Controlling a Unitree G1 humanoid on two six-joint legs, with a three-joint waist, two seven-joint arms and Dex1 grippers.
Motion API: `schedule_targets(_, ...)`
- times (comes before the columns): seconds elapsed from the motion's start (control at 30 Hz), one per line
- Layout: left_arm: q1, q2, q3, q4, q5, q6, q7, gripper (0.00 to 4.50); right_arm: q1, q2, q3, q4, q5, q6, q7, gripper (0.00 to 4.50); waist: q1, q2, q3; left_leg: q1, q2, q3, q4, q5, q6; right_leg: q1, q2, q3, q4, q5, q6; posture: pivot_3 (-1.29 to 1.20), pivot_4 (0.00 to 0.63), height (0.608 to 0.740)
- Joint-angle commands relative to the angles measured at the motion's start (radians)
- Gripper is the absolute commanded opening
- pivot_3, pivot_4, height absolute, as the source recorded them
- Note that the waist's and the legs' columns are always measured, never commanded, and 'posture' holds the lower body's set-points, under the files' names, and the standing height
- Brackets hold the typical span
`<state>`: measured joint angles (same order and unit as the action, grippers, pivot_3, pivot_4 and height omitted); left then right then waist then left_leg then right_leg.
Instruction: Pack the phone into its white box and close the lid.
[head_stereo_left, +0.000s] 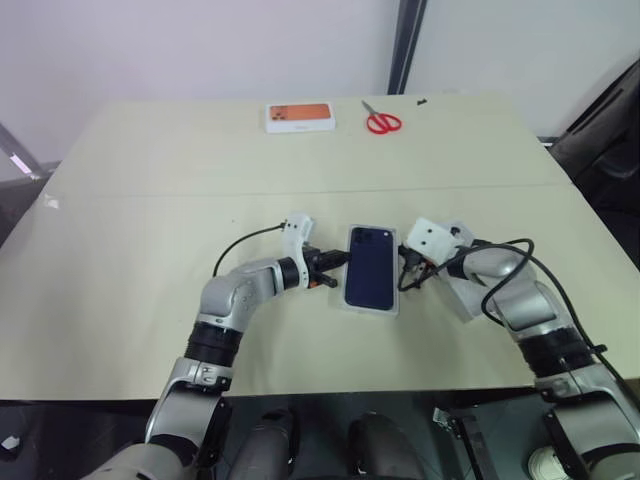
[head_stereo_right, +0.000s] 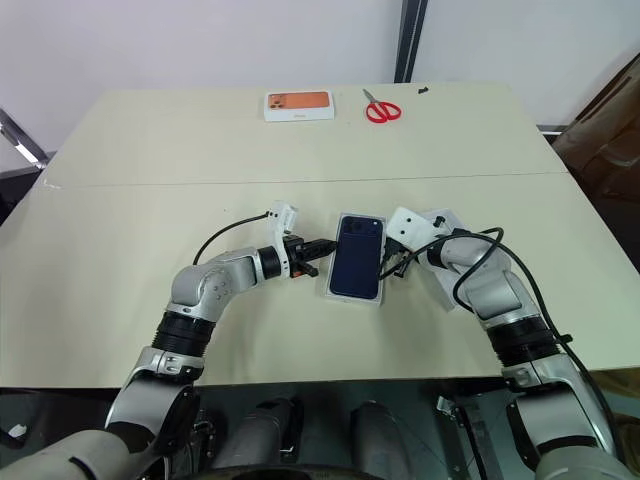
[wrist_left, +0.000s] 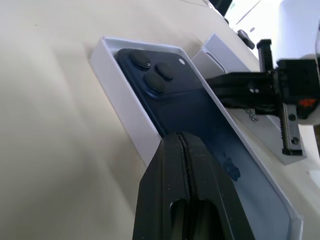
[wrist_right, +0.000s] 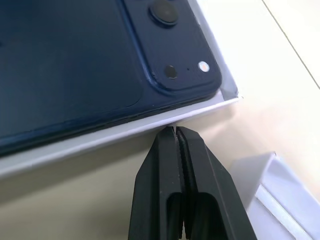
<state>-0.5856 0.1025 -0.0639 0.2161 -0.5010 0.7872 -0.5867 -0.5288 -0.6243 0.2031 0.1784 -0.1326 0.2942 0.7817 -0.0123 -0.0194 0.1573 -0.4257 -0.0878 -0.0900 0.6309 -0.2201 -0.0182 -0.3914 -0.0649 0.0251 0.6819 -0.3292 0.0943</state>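
Phone: lies camera side up inside the white box on the bench.
Lid: beside the box, off.
Left gripper: clenched, empty, at box's left wall.
Right gripper: clenched, empty, tips touching box's right wall.

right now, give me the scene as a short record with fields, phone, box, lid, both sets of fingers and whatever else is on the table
phone: dark blue, back up, lying inside the white box
white box: open, near the table front middle
lid: off the box, lying on the table to its right, under the right arm
left fingers: shut, tips at the box's left long side
right fingers: shut, tips against the box's right wall near the camera corner
far edge: orange-printed box, red scissors
packing: phone in, lid not yet on
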Motion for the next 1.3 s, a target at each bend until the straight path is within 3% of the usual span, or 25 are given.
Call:
schedule_targets(0.03, 0.02, -0.013, 0.002, -0.055, -0.012, 0.024, 0.01, 0.01, -0.044, 0.023, -0.009, 0.007, 0.008, -0.023, -0.01, 0.07, 0.0, 0.0, 0.0, 0.0, 0.0, 0.0, 0.0, 0.0, 0.0, 0.0, 0.0, 0.0, 0.0, 0.0, 0.0, 0.0, 0.15, 0.734)
schedule_targets(0.2, 0.043, -0.016, 0.003, -0.087, -0.008, 0.027, 0.02, 0.01, -0.057, 0.047, -0.004, 0.013, 0.006, -0.05, -0.018, 0.07, 0.0, 0.0, 0.0, 0.0, 0.0, 0.0, 0.0, 0.0, 0.0, 0.0, 0.0, 0.0, 0.0, 0.0, 0.0, 0.0, 0.15, 0.734)
schedule_targets(0.47, 0.036, 0.026, 0.049, -0.091, -0.017, -0.017, -0.005, 0.01, -0.024, -0.023, -0.055, -0.029, 0.01, -0.031, -0.007, 0.07, 0.001, 0.0, 0.0, 0.0, 0.0, 0.0, 0.0, 0.0, 0.0, 0.0, 0.0, 0.0, 0.0, 0.0, 0.0, 0.0, 0.15, 0.734)
schedule_targets(0.53, 0.038, 0.054, 0.066, -0.095, -0.029, -0.018, -0.03, 0.54, -0.013, -0.025, -0.115, -0.083, 0.096, 0.077, 0.03, 0.0, 0.001, 0.0, 0.0, 0.0, 0.0, 0.0, 0.0, 0.0, 0.0, 0.0, 0.0, 0.0, 0.0, 0.0, 0.0, 0.0, 0.15, 0.734)
schedule_targets(0.8, 0.05, 0.197, 0.099, -0.119, -0.04, -0.092, -0.17, 4.43, 0.115, -0.067, -0.224, -0.309, 0.184, 0.277, 0.017, 3.97, 0.002, 0.0, 0.0, 0.0, 0.0, 0.0, 0.0, 0.0, 0.0, 0.0, 0.0, 0.0, 0.0, 0.0, 0.0, 0.0, 0.15, 0.734)
schedule_targets(0.83, 0.063, 0.217, 0.087, -0.135, -0.014, -0.152, -0.196, 4.5, 0.14, -0.069, -0.228, -0.331, 0.191, 0.289, 0.014, 4.47, 0.003, 0.0, 0.0, 0.0, 0.0, 0.0, 0.0, 0.0, 0.0, 0.0, 0.0, 0.0, 0.0, 0.0, 0.0, 0.0, 0.15, 0.734)
schedule_targets(1.17, 0.188, 0.381, 0.097, -0.169, 0.021, -0.439, -0.463, 4.5, 0.308, -0.073, -0.324, -0.525, 0.226, 0.469, -0.097, 4.47, 0.002, 0.001, 0.0, 0.0, 0.0, 0.0, -0.001, 0.0, 0.001, 0.0, -0.001, 0.001, -0.001, 0.0, 0.0, 0.0, 0.15, 0.734)
schedule_targets(1.3, 0.244, 0.467, 0.122, -0.188, -0.018, -0.484, -0.614, 4.5, 0.29, -0.06, -0.345, -0.585, 0.292, 0.687, -0.119, 4.47, 0.001, 0.001, 0.0, 0.0, 0.001, 0.0, -0.001, -0.003, 0.005, 0.0, -0.001, 0.001, -0.001, 0.0, 0.0, 0.0, 0.15, 0.734)
